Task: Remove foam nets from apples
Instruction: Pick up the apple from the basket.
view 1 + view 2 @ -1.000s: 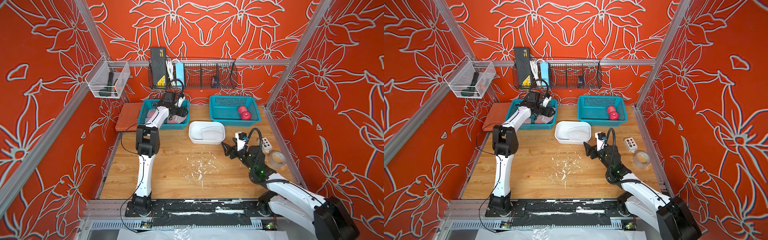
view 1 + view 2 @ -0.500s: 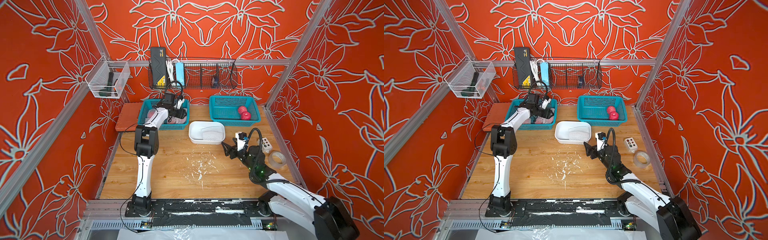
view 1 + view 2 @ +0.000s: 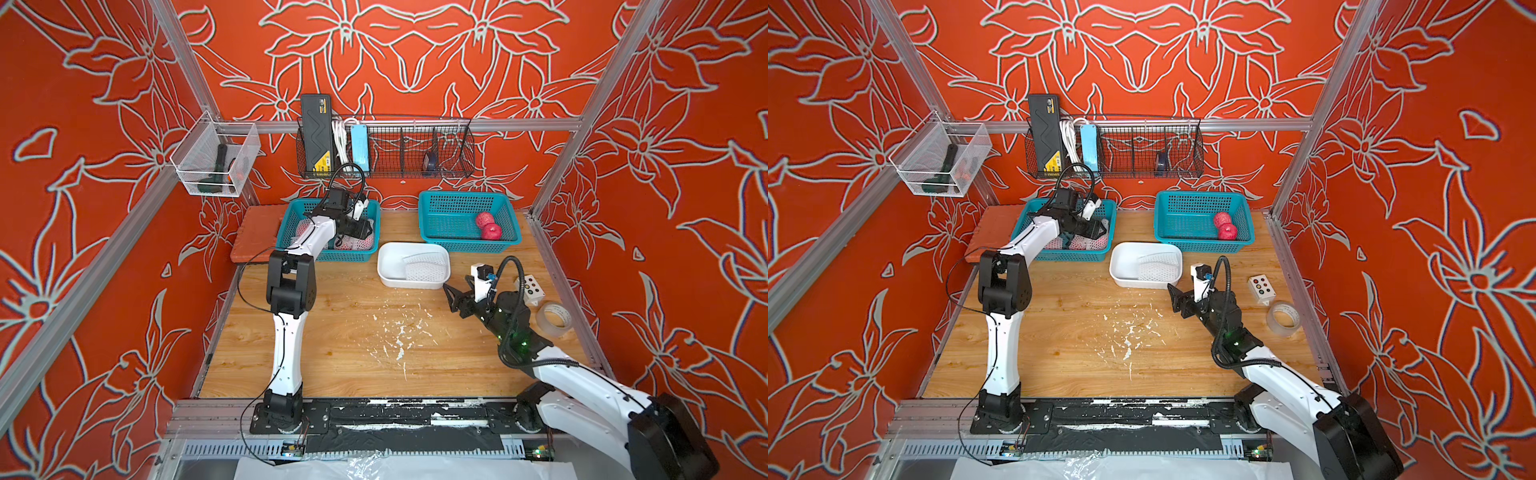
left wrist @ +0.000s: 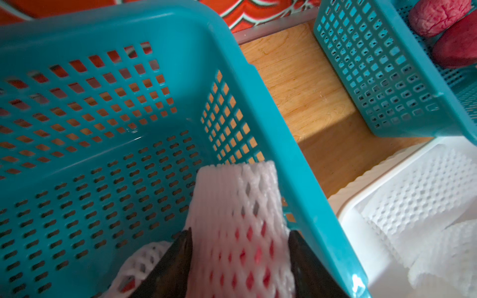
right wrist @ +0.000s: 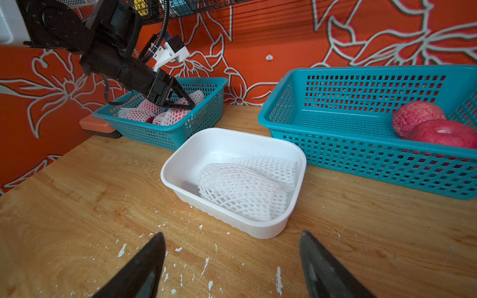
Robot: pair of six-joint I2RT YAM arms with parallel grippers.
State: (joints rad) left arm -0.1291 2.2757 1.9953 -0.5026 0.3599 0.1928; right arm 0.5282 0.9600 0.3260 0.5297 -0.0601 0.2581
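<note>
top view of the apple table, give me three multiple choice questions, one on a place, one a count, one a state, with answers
1. Where do the empty foam nets lie?
A. in the white tub
B. on the wire shelf
C. on the bare table

2. How many apples lie in the basket on the right arm's side?
A. one
B. two
C. four

3. The right gripper is:
A. shut on a net
B. shut on an apple
C. open and empty

Answers:
1 A, the nets lie flat inside the tub.
2 B, two red apples sit in one corner.
3 C, its jaws stand wide apart with nothing between them.
</note>
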